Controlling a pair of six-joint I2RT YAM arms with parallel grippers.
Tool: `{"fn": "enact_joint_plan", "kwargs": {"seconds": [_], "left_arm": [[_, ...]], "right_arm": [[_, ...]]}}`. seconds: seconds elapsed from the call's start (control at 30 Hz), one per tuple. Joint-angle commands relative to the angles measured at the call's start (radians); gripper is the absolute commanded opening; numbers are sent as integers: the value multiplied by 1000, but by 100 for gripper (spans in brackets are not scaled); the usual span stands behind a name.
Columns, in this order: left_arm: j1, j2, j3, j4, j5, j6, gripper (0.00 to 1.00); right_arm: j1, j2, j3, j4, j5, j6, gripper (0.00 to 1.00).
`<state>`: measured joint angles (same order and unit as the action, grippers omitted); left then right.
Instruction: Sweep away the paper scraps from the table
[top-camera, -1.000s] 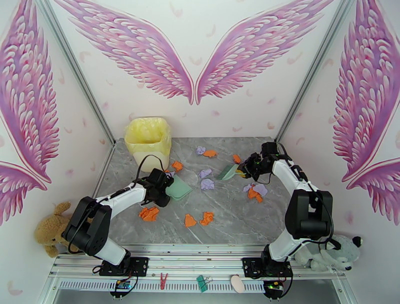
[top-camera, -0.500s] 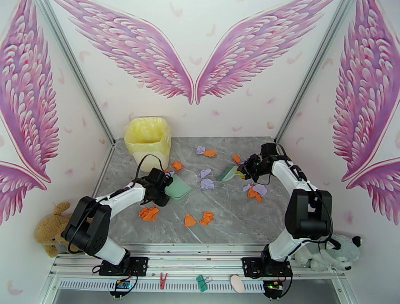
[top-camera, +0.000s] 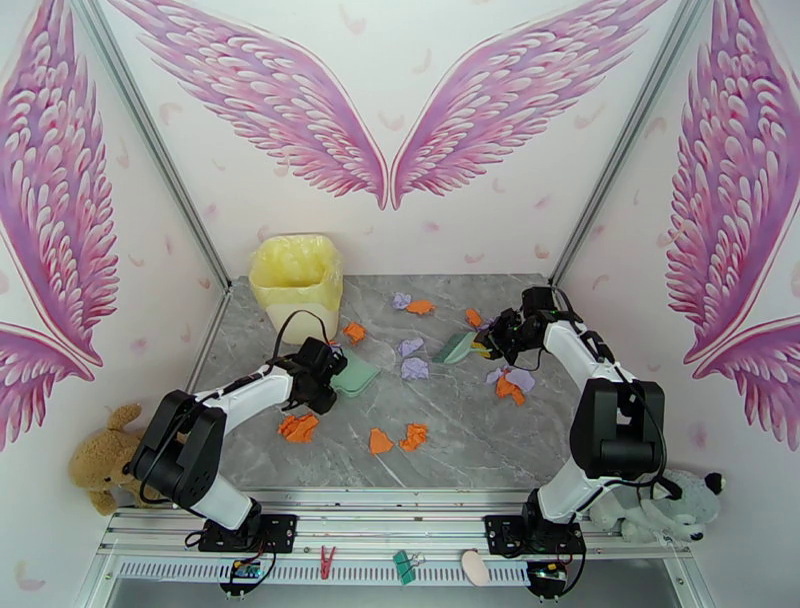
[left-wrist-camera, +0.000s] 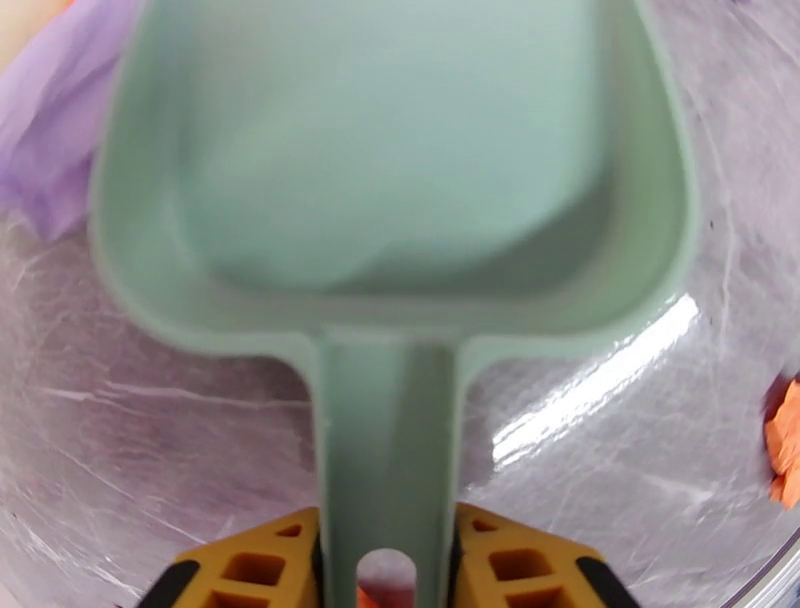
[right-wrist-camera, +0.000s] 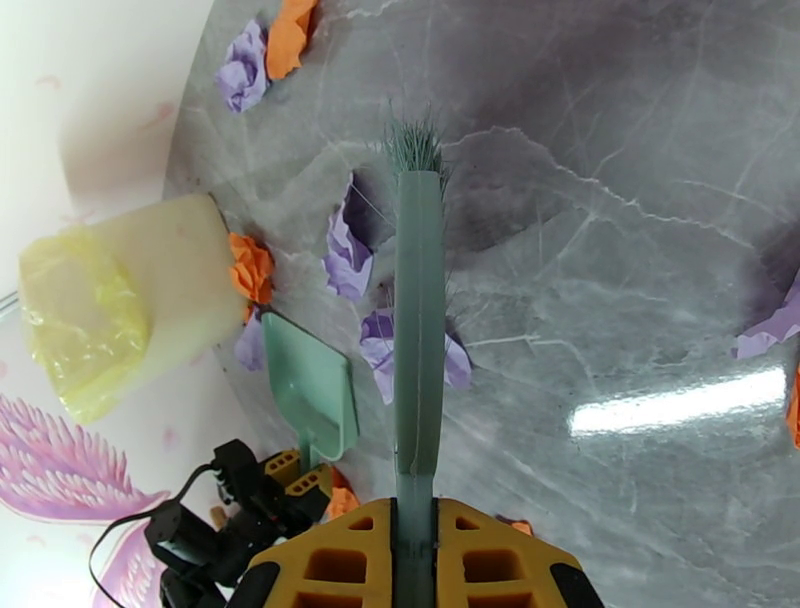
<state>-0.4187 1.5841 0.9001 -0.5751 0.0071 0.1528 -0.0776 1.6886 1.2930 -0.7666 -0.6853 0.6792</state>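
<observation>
On the table (top-camera: 470, 440) lie several orange and lavender paper scraps, among them an orange one (top-camera: 298, 427) near the front left and a lavender one (top-camera: 414, 368) in the middle. The mint-green dustpan (top-camera: 354, 376) rests flat at left centre. My left gripper (top-camera: 320, 380) is shut on its handle; in the left wrist view the yellow fingers (left-wrist-camera: 270, 560) press both sides of the dustpan (left-wrist-camera: 400, 150) handle. My right gripper (top-camera: 492, 343) is shut on the green brush (top-camera: 458, 347), whose bristles (right-wrist-camera: 415, 145) point toward lavender scraps (right-wrist-camera: 345, 250).
A cream bin with a yellow liner (top-camera: 296, 280) stands at the back left corner, just behind the dustpan. More scraps (top-camera: 510, 385) lie beside the right arm. A teddy (top-camera: 100, 460) and a plush dog (top-camera: 670, 505) sit off the table's front corners.
My left gripper's jaws have closed onto the dustpan handle, and the dustpan has shifted slightly back and to the left. The right arm and brush have stayed put.
</observation>
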Motion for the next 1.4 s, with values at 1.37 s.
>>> {"fn": "enact_joint_plan", "kwargs": {"seconds": [1.37], "left_arm": [[69,-369,560,-481,-29,-285,0]], "right_arm": [[776,818,1246,-415,-454,4,0]]}}
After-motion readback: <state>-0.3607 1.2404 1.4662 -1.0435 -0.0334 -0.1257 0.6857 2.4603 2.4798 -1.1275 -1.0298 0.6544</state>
